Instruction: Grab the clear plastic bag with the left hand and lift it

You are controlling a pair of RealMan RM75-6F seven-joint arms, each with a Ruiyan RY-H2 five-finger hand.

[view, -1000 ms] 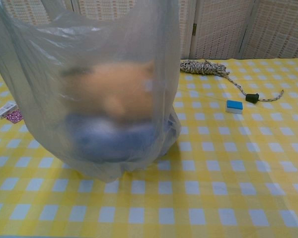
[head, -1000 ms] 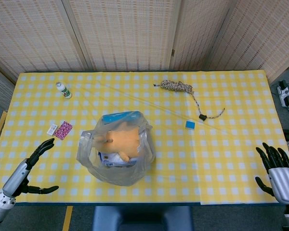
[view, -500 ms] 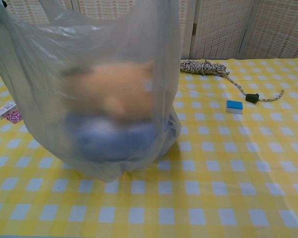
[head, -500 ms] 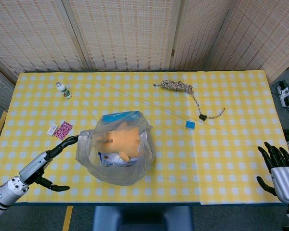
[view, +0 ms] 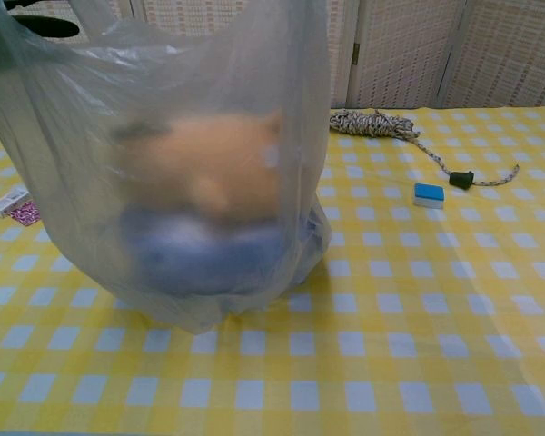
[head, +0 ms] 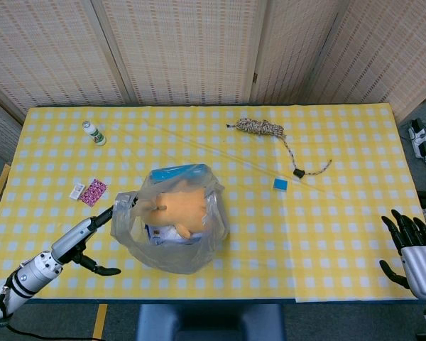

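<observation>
The worktop [head: 341, 234], covered in yellow checked cloth, carried all items. The clear plastic bag [head: 172, 217] sat near the middle of the front edge, slightly toward the left side, and rested fully on the cloth; an orange soft item and blue packaging showed through it. In the chest view the bag [view: 163, 182] filled the left half of the frame.

The left hand [head: 92, 238] had advanced from the front-left corner over the preceding second. Its fingers were spread, and one extended fingertip [head: 112, 210] now met the bag's left rim, where a dark shape also appeared at the top left of the chest view. No closure on the film was visible, so the bag was judged contacted but not yet gripped. The remaining steps were judged to be closing the fingers on the rim, then lifting.

The right hand [head: 412, 252] stayed at the front-right corner, fingers spread, holding nothing.

A coiled rope [head: 266, 129] lay near the back edge. A small white bottle [head: 94, 132] stood toward the back-left corner. A patterned packet [head: 94, 191] lay near the left edge. A small blue block [head: 280, 184] lay right of centre.
</observation>
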